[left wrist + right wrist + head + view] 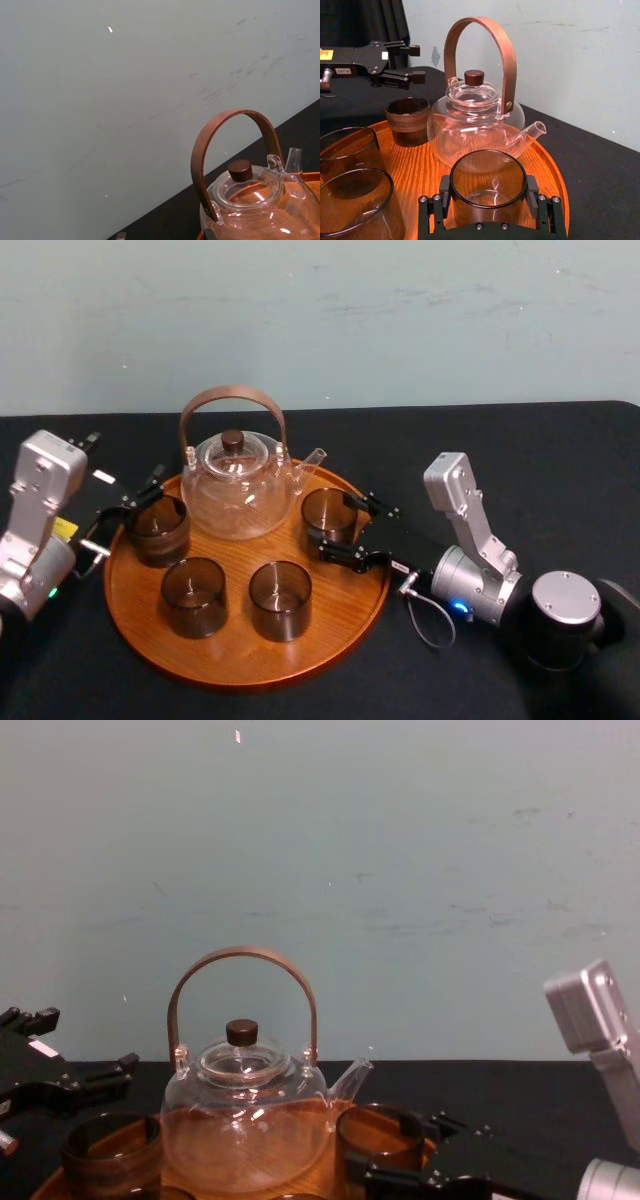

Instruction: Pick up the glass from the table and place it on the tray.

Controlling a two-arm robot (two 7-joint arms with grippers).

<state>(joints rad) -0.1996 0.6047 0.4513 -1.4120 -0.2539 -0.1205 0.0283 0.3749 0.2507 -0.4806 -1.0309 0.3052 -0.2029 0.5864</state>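
glass (280, 600) 4 | teapot (238, 490) 1 | tray (240, 665) 1 | left tool (128, 510) 1 | right tool (338, 525) 1

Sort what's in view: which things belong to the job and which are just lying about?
Job: smoky brown glass cup between the fingers of the right gripper; large round orange-brown wooden tray.
Lying about: clear glass teapot with bent wooden handle; three other smoky glass cups; left gripper, open, at tray's left edge.

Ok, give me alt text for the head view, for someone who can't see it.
A round wooden tray on a black table holds a glass teapot and four dark glasses. The right hand is at the glass on the tray's right side; the left hand is open beside the back-left glass.
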